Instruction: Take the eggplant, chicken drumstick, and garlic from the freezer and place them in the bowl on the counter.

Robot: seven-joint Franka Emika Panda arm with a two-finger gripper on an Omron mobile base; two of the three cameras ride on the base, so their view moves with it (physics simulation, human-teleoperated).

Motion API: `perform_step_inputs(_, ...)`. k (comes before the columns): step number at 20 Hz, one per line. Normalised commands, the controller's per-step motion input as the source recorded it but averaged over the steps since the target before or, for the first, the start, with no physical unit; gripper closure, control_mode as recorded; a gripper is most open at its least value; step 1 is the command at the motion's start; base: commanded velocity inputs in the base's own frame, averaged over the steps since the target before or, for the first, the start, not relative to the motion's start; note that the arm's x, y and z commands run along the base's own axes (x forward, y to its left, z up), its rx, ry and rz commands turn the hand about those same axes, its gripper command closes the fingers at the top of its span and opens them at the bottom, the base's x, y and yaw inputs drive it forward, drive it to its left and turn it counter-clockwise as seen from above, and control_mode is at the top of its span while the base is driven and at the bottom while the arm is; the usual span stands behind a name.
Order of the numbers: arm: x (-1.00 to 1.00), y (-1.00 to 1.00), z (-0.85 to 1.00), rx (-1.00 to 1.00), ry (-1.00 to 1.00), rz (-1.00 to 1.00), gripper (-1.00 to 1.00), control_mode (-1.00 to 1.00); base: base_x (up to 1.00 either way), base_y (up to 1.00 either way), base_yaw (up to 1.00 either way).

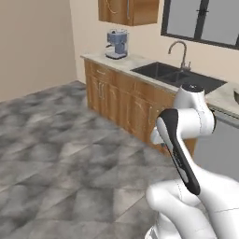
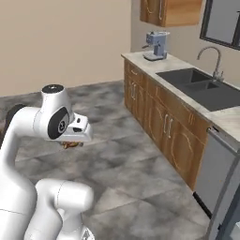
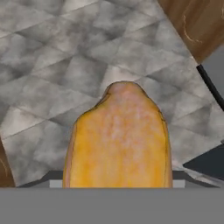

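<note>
Chicken drumstick fills the lower middle of your hand view, long way pointing up the frame | your gripper is clamped on it, over the grey floor | counter lies upper right, so you carry it there.

Chicken drumstick: orange-yellow knobbly lump with a paler mottled middle, lower centre of the hand view, rounded narrower end pointing up, above grey tiled floor. In the right base view a small orange-brown bit shows left of centre, under the white hand. Table: pale marbled top over wooden cabinets, black sink set in, upper right of the left base view.
</note>
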Motion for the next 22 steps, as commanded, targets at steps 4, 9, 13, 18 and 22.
perform_step_inputs(4,0.00,0.00,0.00,0.00,0.00,0.00,1.00,1.00,0.39,0.00,-0.70)
perform_step_inputs(9,0.00,0.00,0.00,0.00,0.00,0.00,1.00,1.00,0.79,0.43,-0.54)
perform_step_inputs(13,0.00,0.00,0.00,0.00,0.00,0.00,1.00,1.00,0.98,0.43,-0.44)
perform_step_inputs(18,0.00,0.00,0.00,0.00,0.00,0.00,1.00,1.00,0.67,0.13,-0.59)
perform_step_inputs(22,0.00,0.00,0.00,0.00,0.00,0.00,1.00,1.00,0.58,0.04,-0.64)
